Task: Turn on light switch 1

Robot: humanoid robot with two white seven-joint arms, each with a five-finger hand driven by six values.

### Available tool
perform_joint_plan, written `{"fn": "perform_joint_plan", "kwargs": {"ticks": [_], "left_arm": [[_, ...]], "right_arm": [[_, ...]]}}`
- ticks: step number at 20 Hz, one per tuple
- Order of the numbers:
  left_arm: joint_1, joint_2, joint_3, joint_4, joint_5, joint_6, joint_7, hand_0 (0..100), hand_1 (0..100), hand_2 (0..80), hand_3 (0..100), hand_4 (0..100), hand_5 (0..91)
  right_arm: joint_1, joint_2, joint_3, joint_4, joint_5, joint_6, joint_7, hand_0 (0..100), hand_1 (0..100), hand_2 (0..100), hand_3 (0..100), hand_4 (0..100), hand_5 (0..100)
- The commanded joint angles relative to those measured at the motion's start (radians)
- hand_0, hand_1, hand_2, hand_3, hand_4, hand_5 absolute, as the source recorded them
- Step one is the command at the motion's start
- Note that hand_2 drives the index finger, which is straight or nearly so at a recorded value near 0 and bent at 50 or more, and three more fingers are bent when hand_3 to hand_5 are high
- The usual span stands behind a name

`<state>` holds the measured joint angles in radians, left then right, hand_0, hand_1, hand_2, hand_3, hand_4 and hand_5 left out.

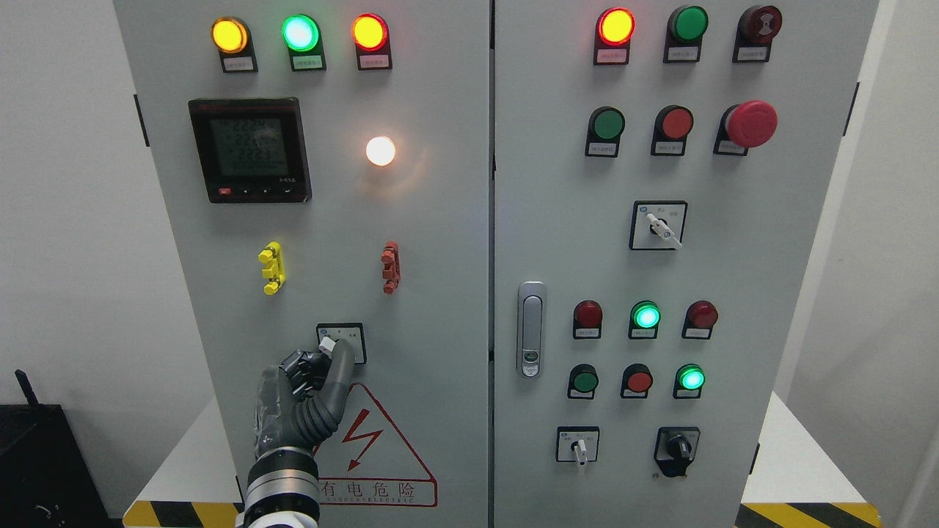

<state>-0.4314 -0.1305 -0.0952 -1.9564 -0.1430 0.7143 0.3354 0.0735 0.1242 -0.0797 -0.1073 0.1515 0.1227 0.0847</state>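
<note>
A small rotary switch (351, 339) with a white knob sits on a black-framed plate low on the left cabinet door (425, 242). My left hand (328, 357) reaches up from the bottom edge and its fingers are curled around the white knob, thumb alongside. A white lamp (380, 151) glows on the same door, to the right of the black meter (250, 150). My right hand is out of view.
Yellow, green and orange lamps (300, 33) are lit along the door's top. Yellow (272, 268) and red (390, 267) clips sit mid-door. The right door (741, 257) carries buttons, selector switches and a red emergency stop (750, 123). A black box (37, 455) stands lower left.
</note>
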Motion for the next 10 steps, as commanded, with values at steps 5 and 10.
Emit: {"fn": "perform_joint_plan", "kwargs": {"ticks": [5,10], "left_arm": [[-0.001,0.000,-0.001,0.001,0.000,0.001,-0.001,36,53,62.3,74,76,62.6],[-0.001,0.000,-0.001,0.001,0.000,0.001,-0.001,21,49,62.8,74,76,62.6]], "right_arm": [[-0.001,0.000,0.000,0.000,0.000,0.000,0.000,30,0,0,0,0,0],[0.000,0.000,0.000,0.000,-0.001,0.000,0.000,30,0,0,0,0,0]]}}
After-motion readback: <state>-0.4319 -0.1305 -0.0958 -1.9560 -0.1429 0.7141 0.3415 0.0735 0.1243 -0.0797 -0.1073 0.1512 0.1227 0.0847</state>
